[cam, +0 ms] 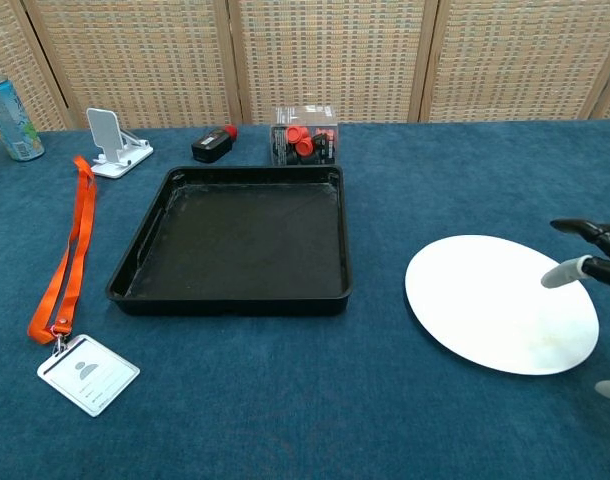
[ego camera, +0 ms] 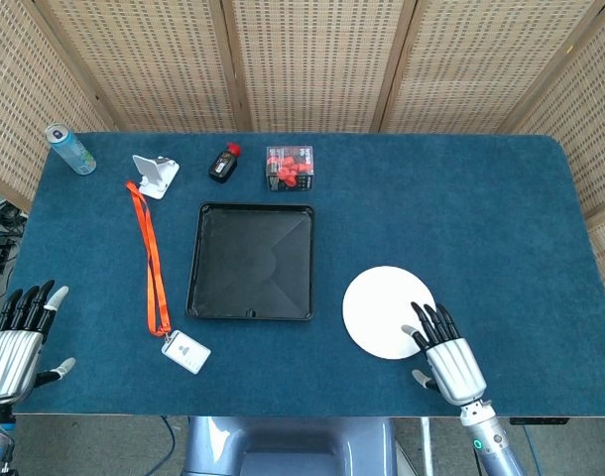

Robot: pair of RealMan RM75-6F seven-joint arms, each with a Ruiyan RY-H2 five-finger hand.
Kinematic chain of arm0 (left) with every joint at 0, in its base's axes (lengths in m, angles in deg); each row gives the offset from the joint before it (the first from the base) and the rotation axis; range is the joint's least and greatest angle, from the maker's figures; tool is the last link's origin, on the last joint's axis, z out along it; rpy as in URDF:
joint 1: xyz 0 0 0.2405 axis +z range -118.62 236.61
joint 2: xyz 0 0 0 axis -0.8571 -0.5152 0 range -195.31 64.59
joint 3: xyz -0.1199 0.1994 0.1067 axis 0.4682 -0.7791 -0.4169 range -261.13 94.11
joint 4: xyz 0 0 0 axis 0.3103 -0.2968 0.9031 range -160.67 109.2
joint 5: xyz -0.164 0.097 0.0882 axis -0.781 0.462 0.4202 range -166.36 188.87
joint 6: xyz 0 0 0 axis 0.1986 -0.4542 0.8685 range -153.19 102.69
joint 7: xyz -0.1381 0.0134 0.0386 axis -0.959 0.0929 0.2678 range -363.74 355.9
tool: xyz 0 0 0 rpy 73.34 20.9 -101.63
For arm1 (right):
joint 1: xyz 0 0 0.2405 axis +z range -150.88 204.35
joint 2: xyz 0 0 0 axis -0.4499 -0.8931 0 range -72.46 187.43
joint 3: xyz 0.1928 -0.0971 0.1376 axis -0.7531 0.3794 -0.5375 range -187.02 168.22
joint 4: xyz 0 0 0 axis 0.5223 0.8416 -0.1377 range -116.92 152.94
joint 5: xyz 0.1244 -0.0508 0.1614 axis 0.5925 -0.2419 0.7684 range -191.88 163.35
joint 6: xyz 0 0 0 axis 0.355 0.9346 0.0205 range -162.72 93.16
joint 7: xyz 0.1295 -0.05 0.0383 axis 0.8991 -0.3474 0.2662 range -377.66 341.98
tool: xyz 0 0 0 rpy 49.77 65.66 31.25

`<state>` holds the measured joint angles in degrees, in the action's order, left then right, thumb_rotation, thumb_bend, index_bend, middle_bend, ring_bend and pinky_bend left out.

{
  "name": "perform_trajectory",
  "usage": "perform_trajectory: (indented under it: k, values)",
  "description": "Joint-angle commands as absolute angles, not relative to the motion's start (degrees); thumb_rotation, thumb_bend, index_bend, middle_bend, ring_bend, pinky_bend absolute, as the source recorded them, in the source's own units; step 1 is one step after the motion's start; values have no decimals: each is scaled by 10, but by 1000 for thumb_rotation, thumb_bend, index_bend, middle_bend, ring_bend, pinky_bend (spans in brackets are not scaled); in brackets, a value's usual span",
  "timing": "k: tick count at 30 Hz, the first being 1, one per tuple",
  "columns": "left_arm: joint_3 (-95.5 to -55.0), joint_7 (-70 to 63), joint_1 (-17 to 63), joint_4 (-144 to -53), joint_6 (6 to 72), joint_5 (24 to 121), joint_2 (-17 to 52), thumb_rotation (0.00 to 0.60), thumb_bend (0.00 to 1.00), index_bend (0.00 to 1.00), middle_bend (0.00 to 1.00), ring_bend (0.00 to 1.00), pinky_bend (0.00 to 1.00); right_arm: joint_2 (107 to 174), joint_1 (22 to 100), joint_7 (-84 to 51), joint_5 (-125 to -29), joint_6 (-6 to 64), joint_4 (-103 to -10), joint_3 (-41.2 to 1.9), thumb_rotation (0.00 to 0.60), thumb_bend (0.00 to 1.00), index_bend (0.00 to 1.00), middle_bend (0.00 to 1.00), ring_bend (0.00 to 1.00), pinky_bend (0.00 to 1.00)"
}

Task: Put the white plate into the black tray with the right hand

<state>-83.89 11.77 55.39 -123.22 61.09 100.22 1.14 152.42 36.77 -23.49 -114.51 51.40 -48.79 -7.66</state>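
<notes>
The round white plate (ego camera: 384, 308) (cam: 495, 300) lies flat on the blue cloth, to the right of the empty black tray (ego camera: 251, 261) (cam: 240, 240). My right hand (ego camera: 447, 358) is open with its fingers spread, and its fingertips (ego camera: 427, 319) reach over the plate's near right edge. In the chest view only those fingertips (cam: 585, 250) show at the right border, above the plate's rim. My left hand (ego camera: 17, 342) is open at the table's near left corner, far from both things.
An orange lanyard (ego camera: 149, 258) with a badge (ego camera: 186, 351) lies left of the tray. Behind the tray sit a black and red device (ego camera: 223, 163), a clear box of red parts (ego camera: 289, 167), a white phone stand (ego camera: 156, 176) and a can (ego camera: 70, 149).
</notes>
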Motion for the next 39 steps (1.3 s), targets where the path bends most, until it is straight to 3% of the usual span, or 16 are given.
perform_trajectory:
  k: [1,9,18,39]
  values:
    - [-839,118,553,-1232,611,1003,12,600,24,0,0,0,0,1536,371,-229,-1142,514,-474,-81,600,231,311,0,0,0]
    - [-836,117,551,-1229,604,996,15,600,25,0,0,0,0,1569,381,-210,-1126,496,-430,-84,600,230,305,0,0,0]
    - [-835,116,551,-1224,604,995,18,600,25,0,0,0,0,1578,384,-209,-1116,491,-422,-84,600,205,141,0,0,0]
    - [-835,118,549,-1224,602,993,20,600,24,0,0,0,0,1607,400,-194,-1104,482,-390,-87,600,204,188,0,0,0]
